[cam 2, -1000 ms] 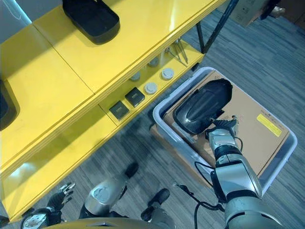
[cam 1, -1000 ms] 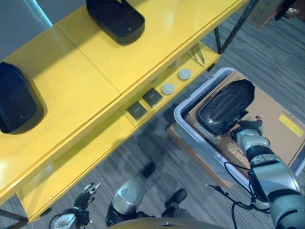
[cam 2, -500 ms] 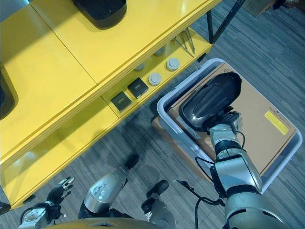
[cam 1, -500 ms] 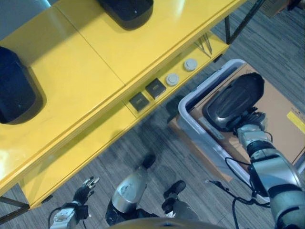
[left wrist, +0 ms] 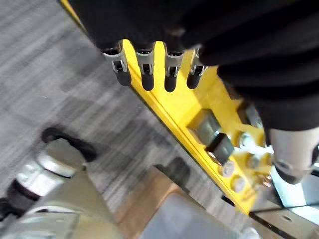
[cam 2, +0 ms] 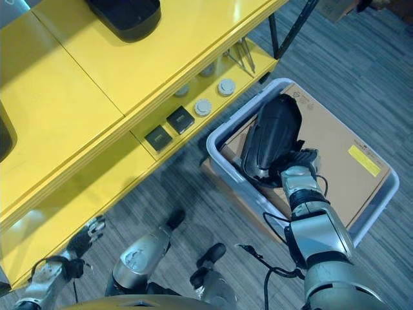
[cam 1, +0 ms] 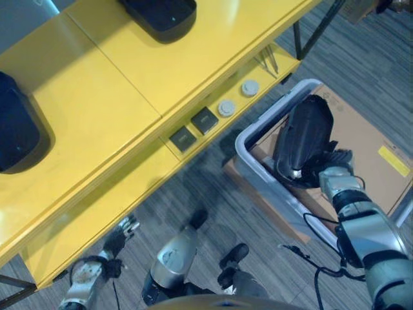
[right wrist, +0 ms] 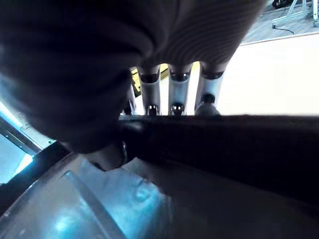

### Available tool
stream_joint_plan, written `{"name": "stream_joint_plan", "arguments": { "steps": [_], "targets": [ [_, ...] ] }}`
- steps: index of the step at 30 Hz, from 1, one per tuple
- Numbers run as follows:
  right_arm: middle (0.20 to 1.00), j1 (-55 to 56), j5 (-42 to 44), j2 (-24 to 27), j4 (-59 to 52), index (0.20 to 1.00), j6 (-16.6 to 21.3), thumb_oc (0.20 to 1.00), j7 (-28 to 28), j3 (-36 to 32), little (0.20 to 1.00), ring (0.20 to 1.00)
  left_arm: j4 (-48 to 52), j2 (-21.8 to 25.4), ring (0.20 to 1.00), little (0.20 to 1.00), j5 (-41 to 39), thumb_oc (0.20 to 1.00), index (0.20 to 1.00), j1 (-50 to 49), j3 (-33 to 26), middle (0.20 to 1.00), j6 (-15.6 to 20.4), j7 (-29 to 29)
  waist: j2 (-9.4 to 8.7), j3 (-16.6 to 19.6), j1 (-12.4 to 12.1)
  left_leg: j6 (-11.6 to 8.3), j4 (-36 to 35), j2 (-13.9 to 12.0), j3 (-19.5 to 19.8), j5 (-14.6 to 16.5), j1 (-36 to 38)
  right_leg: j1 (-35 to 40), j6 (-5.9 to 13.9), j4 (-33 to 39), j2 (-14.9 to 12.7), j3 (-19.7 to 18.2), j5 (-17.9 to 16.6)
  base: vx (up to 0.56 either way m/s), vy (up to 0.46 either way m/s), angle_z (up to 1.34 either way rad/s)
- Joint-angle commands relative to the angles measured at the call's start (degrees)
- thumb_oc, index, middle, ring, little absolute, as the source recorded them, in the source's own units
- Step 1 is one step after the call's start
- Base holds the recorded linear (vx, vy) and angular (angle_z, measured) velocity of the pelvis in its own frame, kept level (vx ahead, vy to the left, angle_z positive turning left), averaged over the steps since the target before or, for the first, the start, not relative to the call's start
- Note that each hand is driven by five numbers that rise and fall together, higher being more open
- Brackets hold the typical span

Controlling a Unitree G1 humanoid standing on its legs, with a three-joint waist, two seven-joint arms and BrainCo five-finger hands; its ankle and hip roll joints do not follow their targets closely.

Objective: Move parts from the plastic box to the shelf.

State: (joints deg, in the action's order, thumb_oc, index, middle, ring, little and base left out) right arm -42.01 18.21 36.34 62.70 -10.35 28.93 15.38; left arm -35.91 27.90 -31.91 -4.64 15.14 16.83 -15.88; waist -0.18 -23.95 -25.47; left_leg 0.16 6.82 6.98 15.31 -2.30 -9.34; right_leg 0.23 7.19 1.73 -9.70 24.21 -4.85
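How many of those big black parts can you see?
3. One black part and another lie on the yellow shelf; the third black part is tilted in the plastic box, held by the right hand. Others may be hidden.

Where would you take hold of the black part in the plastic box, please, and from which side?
At its lower edge, from the robot's side, probably. The black part lies slightly tilted in the plastic box, leaving that rim exposed, and the right hand already curls round it there.
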Motion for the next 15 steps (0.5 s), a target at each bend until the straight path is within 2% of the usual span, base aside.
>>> {"name": "stream_joint_plan", "arguments": {
  "steps": [1, 4, 5, 7, 8, 9, 10, 11, 13, 14, 15],
  "targets": [
    [0.2, 6.61, 0.79, 0.61, -9.32, 0.2, 1.46, 0.2, 3.18, 1.61, 0.2, 0.2, 11.38, 3.78, 1.0, 1.0, -5.45, 1.0, 1.0, -1.59, 0.6, 1.0, -3.22, -4.6, -2.52, 6.77, 1.24, 0.71, -0.79, -3.26, -4.09, 2.54, -1.03, -0.82, 3.11, -5.54, -2.16, -4.74, 2.36, 0.05, -0.179, -0.16],
    [0.2, 9.4, 0.58, 0.02, -15.79, 0.2, 0.52, 0.2, 4.69, 1.39, 0.2, 0.2, 19.23, 3.76, 1.0, 1.0, -6.45, 1.0, 1.0, -0.17, -0.11, 1.0, -6.44, -5.54, -2.99, 8.43, 2.37, 0.63, -1.75, -3.86, -4.7, 2.66, 0.88, 0.28, 2.77, -4.85, -1.67, -5.44, 2.24, 0.06, -0.135, -0.3],
    [0.2, 11.76, -1.06, -0.95, -22.6, 0.2, -0.71, 0.2, 5.39, 0.94, 0.2, 0.2, 25.63, 2.82, 1.0, 1.0, -8.29, 1.0, 1.0, 2.2, 0.24, 1.0, -11.72, -5.49, -3.33, 10.62, 4.0, 0.59, -2.86, -4.5, -5.42, 2.47, 2.8, 1.09, 2.39, -4.27, -1.06, -6.45, 2.09, 0.11, -0.144, -0.58],
    [0.2, 13.58, -2.29, -1.89, -27.57, 0.2, -1.19, 0.2, 4.64, 0.52, 0.2, 0.2, 28.76, 0.73, 1.0, 1.0, -10.61, 1.0, 1.0, 5.48, 1.62, 1.0, -17.68, -2.65, -3.25, 12.77, 5.79, 0.43, -3.94, -5.13, -6.52, 2.38, 4.91, 1.93, 2.08, -3.76, -0.39, -7.89, 2.11, 0.09, -0.09, -0.49],
    [0.2, 13.92, -2.43, -2.06, -28.34, 0.2, -0.95, 0.2, 4.53, 0.48, 0.2, 0.2, 29.05, 0.33, 1.0, 1.0, -11.34, 1.0, 1.0, 6.17, 1.94, 1.0, -18.57, -2.51, -3.25, 13.18, 6.15, 0.4, -4.09, -5.2, -6.73, 2.36, 5.21, 2.03, 2.06, -3.71, -0.3, -8.15, 2.12, 0.04, -0.039, -0.31],
    [0.2, 14.45, -3.05, -2.61, -30.89, 0.2, -1.27, 0.2, 3.89, 0.67, 0.2, 0.2, 29.21, -1.05, 1.0, 1.0, -12.07, 1.0, 1.0, 8.44, 2.8, 1.0, -21.49, -0.3, -3.08, 14.18, 7.42, 0.32, -4.55, -5.54, -7.76, 2.32, 6.17, 2.36, 1.94, -3.37, 0.02, -9.08, 2.11, 0.02, -0.034, -0.38],
    [0.2, 14.51, -2.98, -2.72, -31.31, 0.2, -1.08, 0.2, 3.7, 0.73, 0.2, 0.2, 29.17, -1.34, 1.0, 1.0, -11.79, 1.0, 1.0, 9.01, 3.06, 1.0, -22.26, 0.02, -3.03, 14.42, 7.74, 0.28, -4.71, -5.65, -8.06, 2.28, 6.42, 2.45, 1.93, -3.26, 0.1, -9.32, 2.1, 0.01, -0.021, -0.33],
    [0.2, 14.61, -3.4, -3.21, -32.73, 0.2, -1.1, 0.2, 3.18, 0.87, 0.2, 0.2, 28.32, -2.36, 1.0, 1.0, -11.51, 1.0, 1.0, 11.32, 4.08, 1.0, -22.76, 2.31, -2.81, 15.14, 8.84, 0.19, -5.04, -5.82, -8.88, 2.2, 7.01, 2.57, 1.86, -3.03, 0.35, -10.11, 2.08, -0.01, -0.016, -0.43],
    [0.2, 13.91, -4.19, -5.06, -36.55, 0.2, 0.22, 0.2, 1.11, 2.27, 0.2, 0.2, 23.02, -6.25, 1.0, 1.0, -11.76, 1.0, 1.0, 19.17, 7.1, 1.0, -28.79, 11.1, -1.99, 17.22, 12.77, -0.13, -5.97, -6.57, -12.03, 2.01, 8.8, 2.75, 1.81, -2.14, 1.01, -12.69, 1.91, -0.02, -0.007, -0.62],
    [0.2, 13.91, -4.2, -5.04, -36.58, 0.2, 0.19, 0.2, 1.11, 2.26, 0.2, 0.2, 22.97, -6.28, 1.0, 1.0, -11.77, 1.0, 1.0, 19.22, 7.1, 1.0, -28.78, 11.1, -1.97, 17.18, 12.72, -0.13, -5.99, -6.58, -12.07, 2.01, 8.84, 2.76, 1.81, -2.13, 1.03, -12.73, 1.91, -0.03, -0.007, -0.48],
    [0.2, 13.41, -4.14, -5.66, -38.53, 0.2, -0.13, 0.2, 0.84, 2.81, 0.2, 0.2, 19.83, -7.53, 1.0, 1.0, -11.52, 1.0, 1.0, 21.27, 7.58, 1.0, -29.6, 13.42, -1.78, 17.73, 14.01, -0.21, -6.1, -6.77, -13.03, 2.04, 9.31, 2.69, 1.84, -1.99, 1.15, -13.47, 1.83, -0.01, 0.003, -0.29]
  ]
}}
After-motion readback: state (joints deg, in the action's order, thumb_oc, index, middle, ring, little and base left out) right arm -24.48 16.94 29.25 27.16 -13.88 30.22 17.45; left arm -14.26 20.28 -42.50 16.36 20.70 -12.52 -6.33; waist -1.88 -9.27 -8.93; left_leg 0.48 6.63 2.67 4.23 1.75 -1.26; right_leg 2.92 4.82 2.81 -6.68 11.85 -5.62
